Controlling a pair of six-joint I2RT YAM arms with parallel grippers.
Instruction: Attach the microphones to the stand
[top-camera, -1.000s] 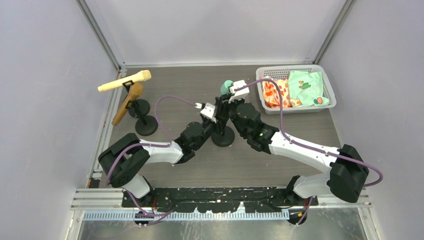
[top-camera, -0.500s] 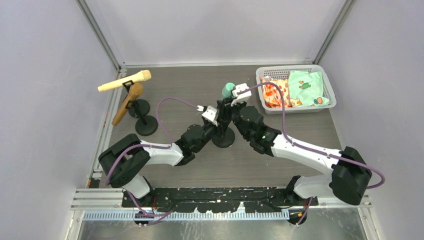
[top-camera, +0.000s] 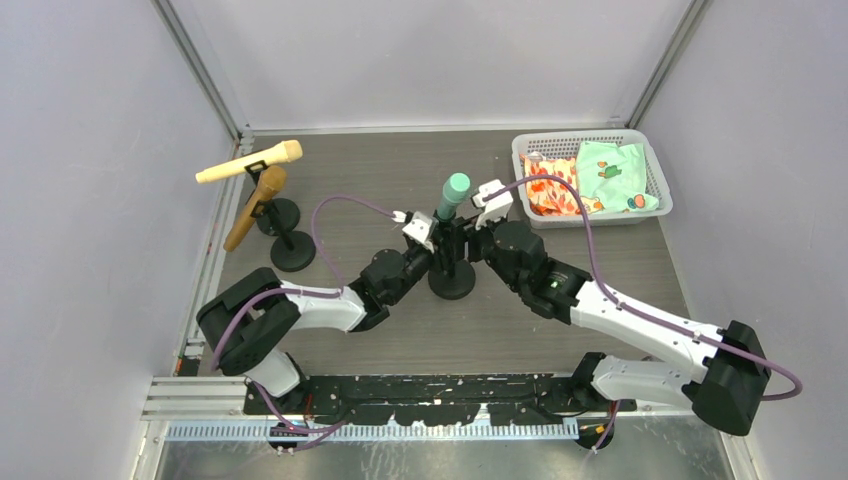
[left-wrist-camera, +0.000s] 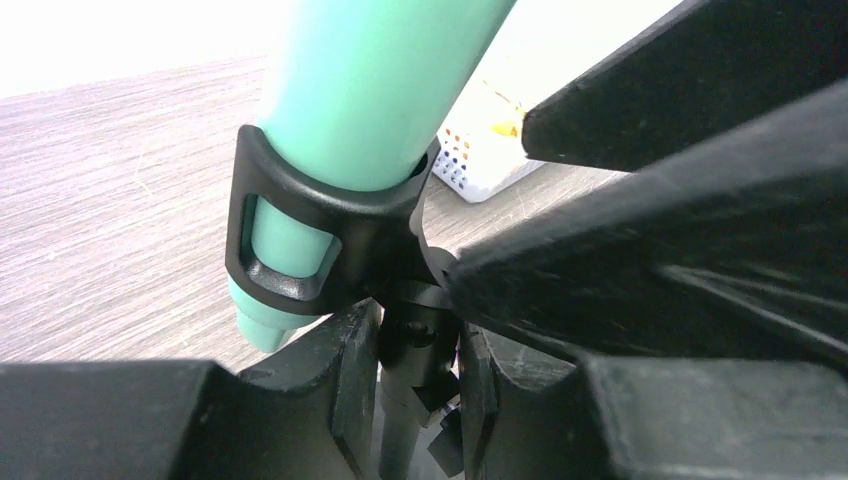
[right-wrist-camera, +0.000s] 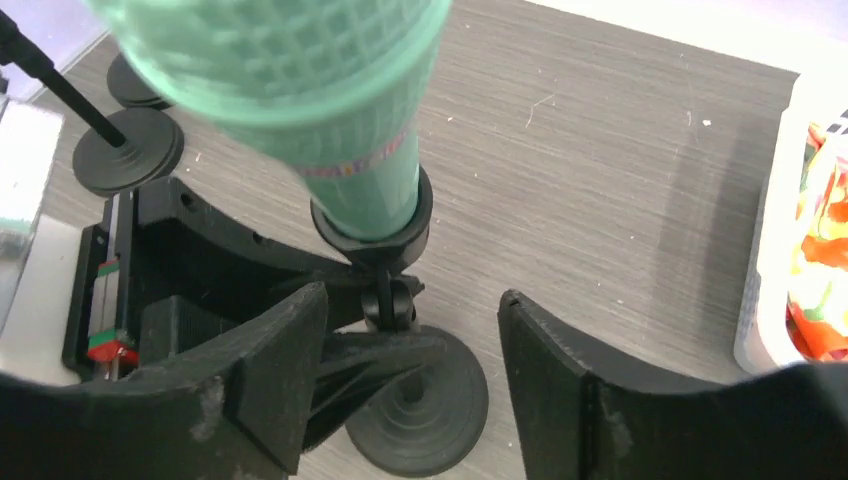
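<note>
**Green mic is in the clip, now don't knock it**

Nearest the bases, the left gripper (left-wrist-camera: 415, 390) has its jaws closed on the post of the middle stand (top-camera: 452, 280), just under the clip (left-wrist-camera: 320, 230). The right gripper (right-wrist-camera: 410, 300) sits on the other side with its jaws apart, holding nothing.

If it were me, I'd pull the right one straight back, clear of the head. The left should brace the post until then, and open slowly so the base doesn't skid on the tabletop (top-camera: 400, 160).

The green mic (top-camera: 452, 195) is seated in the clip and tilted, with its head up and its tail poking out below. It has a smooth mint body, a gridded head and a thin band under it.

Far left, the cream mic (top-camera: 250, 163) and brown mic (top-camera: 255, 205) both seem to sit on stands too.
</note>
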